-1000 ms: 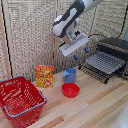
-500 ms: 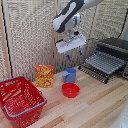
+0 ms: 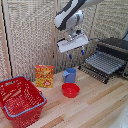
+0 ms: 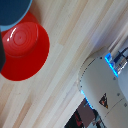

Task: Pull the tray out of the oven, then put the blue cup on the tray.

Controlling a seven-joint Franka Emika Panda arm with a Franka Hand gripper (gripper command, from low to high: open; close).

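A red wire basket (image 3: pixel 20 99) sits at the tabletop's (image 3: pixel 95 102) left edge, an orange carton (image 3: pixel 44 76) behind it by the wall. Mid-table stands the blue cup (image 3: pixel 69 75), the red bowl (image 3: pixel 70 90) just in front. The gripper (image 3: pixel 76 53) hangs above the cup, fingers apart, holding nothing. At the right edge, the tray (image 3: pixel 103 63) sticks out of the oven (image 3: pixel 114 49) over its dropped door.

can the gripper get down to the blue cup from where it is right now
Probably yes. The gripper hangs in open air almost straight above the blue cup, with nothing between them. The red bowl and the snack box stand near the cup but do not cover its top.
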